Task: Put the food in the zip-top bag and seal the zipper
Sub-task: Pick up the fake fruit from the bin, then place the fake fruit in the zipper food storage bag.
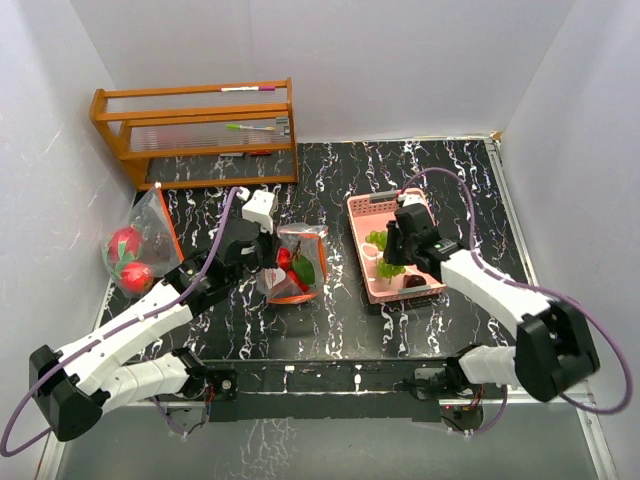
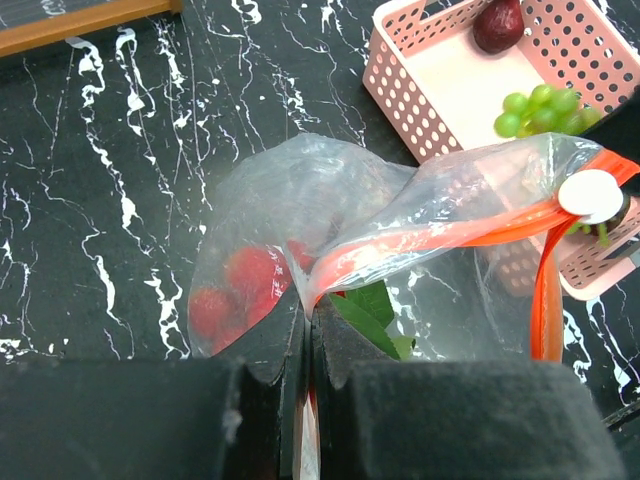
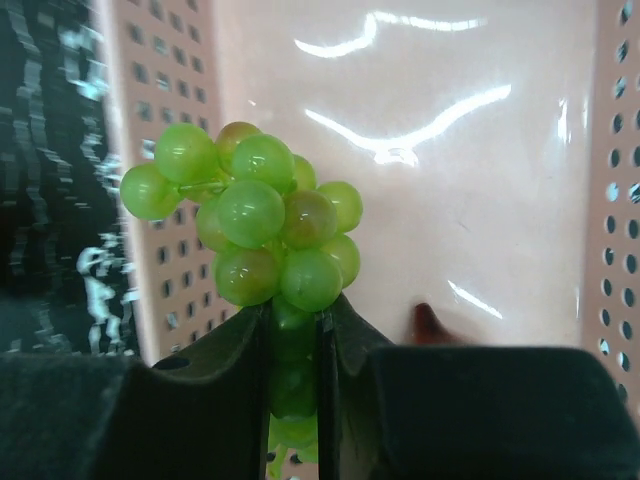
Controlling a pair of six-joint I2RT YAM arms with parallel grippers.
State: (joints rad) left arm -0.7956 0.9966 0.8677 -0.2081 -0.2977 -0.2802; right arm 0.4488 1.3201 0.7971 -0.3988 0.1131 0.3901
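1. Top view: the right gripper reaches down into the pink basket, onto the green grapes. The zip-top bag lies to its left, just beside the basket, and the left arm is the nearer to the bag. The left gripper is at the bag's left edge. A second bag, well apart at far left, holds two round red fruits.
2. Left wrist view: the left gripper is clenched on the bag's rim by the orange zipper strip. The mouth gapes toward the basket. Red fruits lie inside the bag. The basket holds the grapes and a dark round fruit.
3. Right wrist view: the right gripper pinches the bunch's middle. The bunch's long axis runs straight out from the fingers, over the basket floor.
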